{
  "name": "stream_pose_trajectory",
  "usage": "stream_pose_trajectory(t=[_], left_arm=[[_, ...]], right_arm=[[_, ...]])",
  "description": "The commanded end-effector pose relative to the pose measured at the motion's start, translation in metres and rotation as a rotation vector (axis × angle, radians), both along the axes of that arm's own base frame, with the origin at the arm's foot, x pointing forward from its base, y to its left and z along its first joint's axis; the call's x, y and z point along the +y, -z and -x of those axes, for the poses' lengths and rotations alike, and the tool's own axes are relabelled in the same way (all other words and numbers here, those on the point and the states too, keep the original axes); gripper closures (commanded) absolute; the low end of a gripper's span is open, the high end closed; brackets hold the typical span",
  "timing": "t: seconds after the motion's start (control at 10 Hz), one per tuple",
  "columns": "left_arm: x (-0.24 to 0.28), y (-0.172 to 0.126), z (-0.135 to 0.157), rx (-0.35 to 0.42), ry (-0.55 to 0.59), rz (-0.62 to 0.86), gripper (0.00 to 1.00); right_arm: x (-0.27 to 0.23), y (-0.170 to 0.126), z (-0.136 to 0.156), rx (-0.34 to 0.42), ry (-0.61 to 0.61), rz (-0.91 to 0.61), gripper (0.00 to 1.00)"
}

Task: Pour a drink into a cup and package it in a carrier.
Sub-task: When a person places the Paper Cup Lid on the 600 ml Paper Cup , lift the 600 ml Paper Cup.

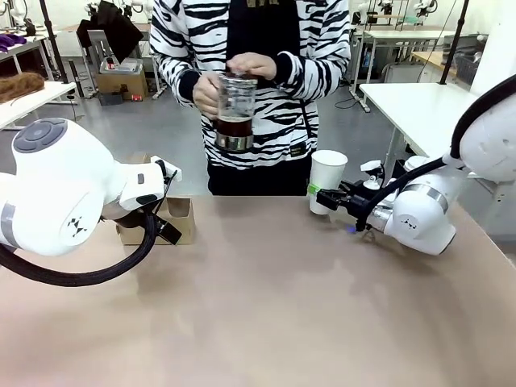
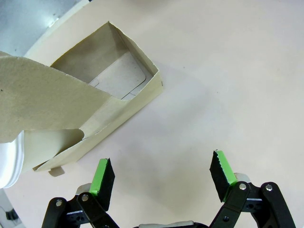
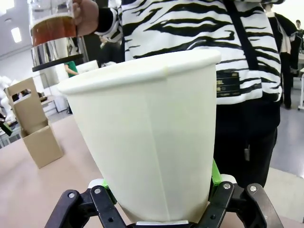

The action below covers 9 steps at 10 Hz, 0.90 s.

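Above the table's far edge, the drink is being held in its pot by the person's hands, upright, long axis vertical. Pouring seemingly is being prepared; next, tilting over the cup, being gripped upright by the right gripper's fingers, is being called for. The left gripper's fingers are being held apart beside the carrier.

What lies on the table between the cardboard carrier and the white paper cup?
Nothing: in the front view, the table between the carrier and the cup is bare.
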<state>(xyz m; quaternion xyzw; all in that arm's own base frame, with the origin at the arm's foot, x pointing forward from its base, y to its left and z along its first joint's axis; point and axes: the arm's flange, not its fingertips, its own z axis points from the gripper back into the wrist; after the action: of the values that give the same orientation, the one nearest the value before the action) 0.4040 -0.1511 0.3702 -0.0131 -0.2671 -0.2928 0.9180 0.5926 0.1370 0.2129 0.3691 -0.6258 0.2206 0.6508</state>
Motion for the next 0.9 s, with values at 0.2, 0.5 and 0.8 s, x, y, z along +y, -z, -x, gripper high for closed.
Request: stream_pose_trajectory(t=[0.2,0.5,0.8], left_arm=[[-0.0002,-0.0003,0.0003,0.000,0.001,0.001,0.00],[-0.0002,-0.0003,0.0003,0.000,0.001,0.001,0.00],[-0.0002,-0.0003,0.0003,0.000,0.001,0.001,0.00]], right_arm=[[0.0013,-0.0020,-0.0005,0.026,0.004,0.000,0.19],[0.0013,-0.0020,-0.0005,0.026,0.004,0.000,0.19],[0.0013,-0.0020,-0.0005,0.026,0.004,0.000,0.19]])
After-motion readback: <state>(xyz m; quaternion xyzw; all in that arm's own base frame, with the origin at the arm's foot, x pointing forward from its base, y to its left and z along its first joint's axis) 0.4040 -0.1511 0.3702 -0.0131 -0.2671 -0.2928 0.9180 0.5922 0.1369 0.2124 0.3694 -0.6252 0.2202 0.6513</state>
